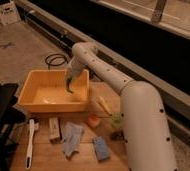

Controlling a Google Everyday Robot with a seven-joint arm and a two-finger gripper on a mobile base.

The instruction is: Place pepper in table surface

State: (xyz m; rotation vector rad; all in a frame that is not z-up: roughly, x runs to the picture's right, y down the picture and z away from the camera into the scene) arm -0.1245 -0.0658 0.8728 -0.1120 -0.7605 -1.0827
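My gripper [69, 82] hangs just left of the frame's centre, over the right inner part of the yellow bin [35, 102], jaws clamped on the pepper [69, 88], which dangles dark green below my fingers, above the bin floor. The table surface [83, 155] fills the lower middle, carrying a pale yellow vegetable [104, 105] and a white brush [30, 142].

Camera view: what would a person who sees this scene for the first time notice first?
First, the big white arm that reaches from the right foreground over the yellow bin at the table's left rear. Its hand is shut on a dark green pepper, which hangs above the inside of the bin near its right wall. In front lie smaller things: a white brush at the left and a blue sponge.
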